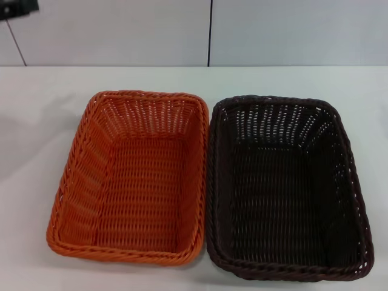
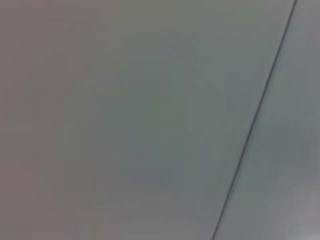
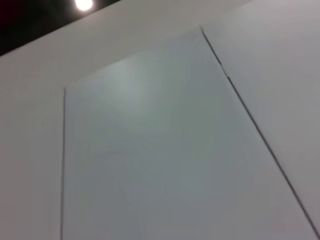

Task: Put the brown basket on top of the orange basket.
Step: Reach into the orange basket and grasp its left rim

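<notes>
Jaws of both arms out of view, state cannot tell. Brown basket (image 1: 288, 188) on white table (image 1: 36, 109), touching orange basket (image 1: 133, 179) along long side, brown on right. Wrist views: wall panels (image 3: 165, 150), plus a lamp and dark ceiling in the right one.

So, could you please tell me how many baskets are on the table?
2. The orange basket sits on the robot's left and the brown basket beside it on the right, rims touching. None appears hidden.
</notes>
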Robot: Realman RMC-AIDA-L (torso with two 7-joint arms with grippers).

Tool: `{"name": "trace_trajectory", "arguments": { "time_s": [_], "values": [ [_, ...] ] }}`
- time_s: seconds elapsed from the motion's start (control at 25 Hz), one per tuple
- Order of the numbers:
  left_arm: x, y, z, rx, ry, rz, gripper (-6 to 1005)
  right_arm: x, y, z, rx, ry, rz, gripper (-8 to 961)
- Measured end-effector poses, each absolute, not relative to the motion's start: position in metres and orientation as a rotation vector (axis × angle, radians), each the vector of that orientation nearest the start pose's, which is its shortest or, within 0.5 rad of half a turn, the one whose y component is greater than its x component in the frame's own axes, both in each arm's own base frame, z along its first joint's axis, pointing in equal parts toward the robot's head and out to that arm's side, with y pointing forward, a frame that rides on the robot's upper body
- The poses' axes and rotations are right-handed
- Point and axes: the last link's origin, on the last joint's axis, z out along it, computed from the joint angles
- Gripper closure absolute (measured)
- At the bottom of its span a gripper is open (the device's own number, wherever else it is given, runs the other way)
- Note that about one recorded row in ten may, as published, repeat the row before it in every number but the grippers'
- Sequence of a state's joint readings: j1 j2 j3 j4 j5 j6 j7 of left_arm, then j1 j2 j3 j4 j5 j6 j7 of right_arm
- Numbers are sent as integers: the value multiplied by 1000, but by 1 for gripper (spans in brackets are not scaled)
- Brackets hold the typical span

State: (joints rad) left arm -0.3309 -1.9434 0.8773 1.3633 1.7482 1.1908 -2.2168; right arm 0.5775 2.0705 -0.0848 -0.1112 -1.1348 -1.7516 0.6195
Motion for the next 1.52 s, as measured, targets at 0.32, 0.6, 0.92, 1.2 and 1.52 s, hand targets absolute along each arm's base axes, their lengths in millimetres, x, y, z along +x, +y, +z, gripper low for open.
{"name": "trace_trajectory", "arguments": {
  "time_s": [0.32,0.6,0.92,1.2,1.52],
  "values": [
    [-199,347,167,-2180,-1007,-283,199,280,337,96,-1267,244,1357,275],
    [-197,337,140,-2217,-1048,-66,200,280,339,95,-1270,248,1349,276],
    [-212,337,111,-2263,-1130,11,201,282,340,94,-1270,261,1340,276],
    [-224,342,95,-2273,-1187,18,201,283,340,94,-1270,268,1334,277],
    [-240,348,83,-2256,-1263,17,202,285,342,93,-1272,291,1317,277]
  ]
}}
